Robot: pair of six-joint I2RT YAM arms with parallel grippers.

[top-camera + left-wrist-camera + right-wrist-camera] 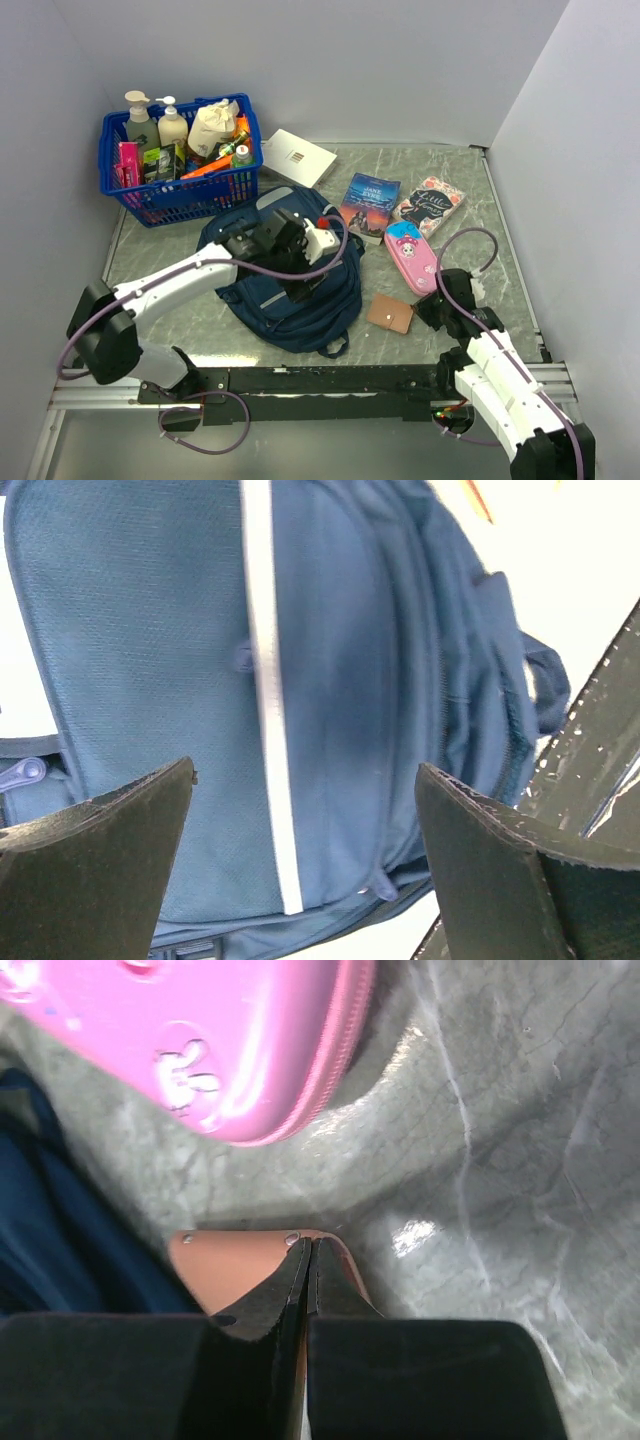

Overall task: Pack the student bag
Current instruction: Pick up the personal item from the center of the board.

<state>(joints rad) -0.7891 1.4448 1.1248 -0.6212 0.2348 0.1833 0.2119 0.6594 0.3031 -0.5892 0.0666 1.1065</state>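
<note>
The student bag (312, 322), a navy backpack with a grey stripe, lies flat in the middle of the table. My left gripper (300, 282) hovers over its front, open wide. In the left wrist view the bag (350, 680) fills the space under the left gripper (305, 770), and nothing is between the fingers. My right gripper (430, 308) is shut at the right edge of a small tan leather pouch (390, 313). In the right wrist view the right gripper (310, 1242) has its tips pressed together over the pouch (230, 1265), with the pouch's edge clamped.
A pink pencil case (412, 258) lies just behind the pouch and shows again in the right wrist view (200, 1040). Two books (370, 205) (430, 205) and a white box (298, 157) sit further back. A blue basket (190, 195) of bottles stands at the back left.
</note>
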